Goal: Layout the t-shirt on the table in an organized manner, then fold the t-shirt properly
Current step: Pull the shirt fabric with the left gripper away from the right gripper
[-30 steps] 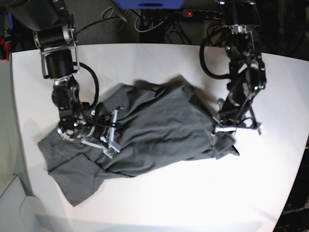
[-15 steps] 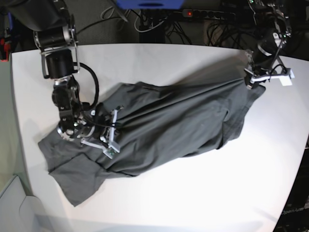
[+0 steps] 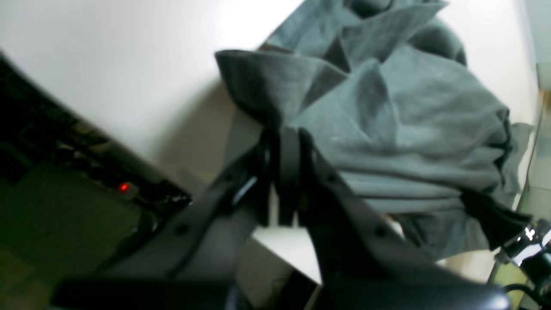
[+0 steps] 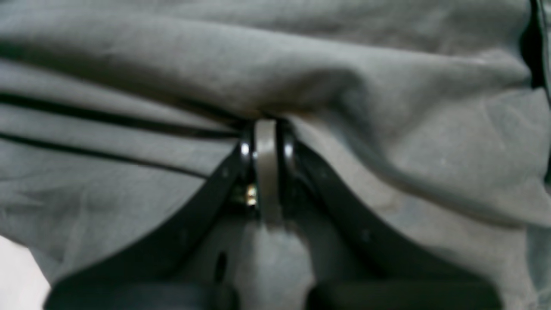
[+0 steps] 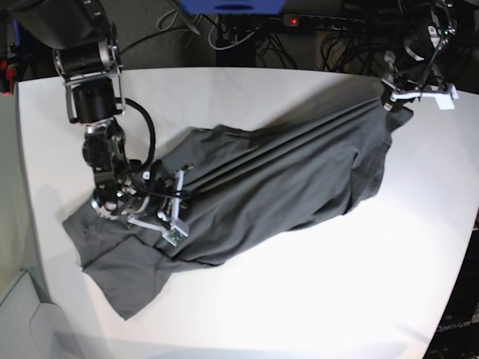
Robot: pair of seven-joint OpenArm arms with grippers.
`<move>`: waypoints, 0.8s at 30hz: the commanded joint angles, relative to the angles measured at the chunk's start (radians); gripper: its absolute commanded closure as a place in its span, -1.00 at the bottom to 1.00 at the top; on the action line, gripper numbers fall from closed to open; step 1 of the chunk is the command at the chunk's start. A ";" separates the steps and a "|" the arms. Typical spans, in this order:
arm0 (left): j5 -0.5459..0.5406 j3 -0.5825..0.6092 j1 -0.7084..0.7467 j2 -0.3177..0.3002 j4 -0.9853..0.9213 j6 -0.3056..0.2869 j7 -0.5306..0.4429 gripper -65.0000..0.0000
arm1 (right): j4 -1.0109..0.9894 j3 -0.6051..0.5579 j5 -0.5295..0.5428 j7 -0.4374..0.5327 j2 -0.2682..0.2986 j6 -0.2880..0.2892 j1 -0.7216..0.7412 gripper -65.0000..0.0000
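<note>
The dark grey t-shirt (image 5: pixel 269 191) lies stretched across the white table (image 5: pixel 247 314) from lower left to upper right, with long taut folds. My left gripper (image 5: pixel 394 101) is raised at the table's far right corner, shut on the shirt's edge; the left wrist view shows its fingers (image 3: pixel 284 146) pinching bunched cloth (image 3: pixel 387 112) above the table (image 3: pixel 107 64). My right gripper (image 5: pixel 178 196) rests low on the shirt at the left, shut on a fold. In the right wrist view the closed fingertips (image 4: pixel 266 142) press into grey fabric (image 4: pixel 301 69).
Beyond the table's back edge are black cables and a power strip with a red light (image 5: pixel 293 21). A blue object (image 5: pixel 232 6) stands at the back centre. The table's right edge (image 5: pixel 470 224) drops off near the left arm.
My left gripper has swung from the shirt's right end up and back to the far right corner, drawing the cloth out long and taut. The right gripper has held its place.
</note>
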 commanded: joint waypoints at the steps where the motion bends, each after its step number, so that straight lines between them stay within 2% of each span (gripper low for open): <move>1: 0.003 -0.008 0.012 -0.012 0.029 0.000 -0.026 0.98 | 0.004 0.001 -0.020 -0.024 0.011 -0.004 0.017 0.99; 4: 0.003 -0.008 0.034 -0.012 0.053 0.000 -0.026 0.97 | 0.004 0.001 -0.020 -0.024 0.021 -0.004 0.017 0.99; 9: 0.001 -0.008 0.063 -0.030 0.067 -0.050 -0.026 0.97 | 0.004 0.001 -0.020 -0.024 0.023 -0.004 0.017 0.99; 12: 0.003 -0.008 0.067 -0.026 0.065 -0.061 -0.026 0.97 | 0.004 0.001 -0.020 -0.024 0.023 -0.004 0.017 0.99; 14: 0.003 -0.007 0.069 -0.027 0.065 -0.061 -0.026 0.90 | 0.004 0.001 -0.020 -0.024 0.023 -0.004 0.017 0.99; 16: 0.003 -0.008 0.069 -0.023 0.067 -0.061 -0.026 0.66 | 0.004 0.001 -0.020 -0.024 0.023 -0.004 0.017 0.99; 19: 0.003 -0.008 0.072 -0.023 0.070 -0.061 -0.026 0.09 | 0.004 0.001 -0.020 -0.024 0.023 -0.004 0.017 0.99; 21: 0.003 -0.008 0.083 -0.023 0.085 -0.061 -0.026 -0.20 | 0.004 0.001 -0.020 -0.024 0.023 -0.004 0.017 0.99; 23: 0.003 -0.008 0.089 -0.023 0.111 -0.066 -0.026 -0.36 | 0.004 0.001 -0.020 -0.024 0.023 -0.004 0.019 0.99; 24: 0.003 -0.008 0.089 -0.023 0.122 -0.086 -0.026 -0.37 | 0.004 -0.001 -0.020 -0.024 0.023 -0.004 0.019 0.99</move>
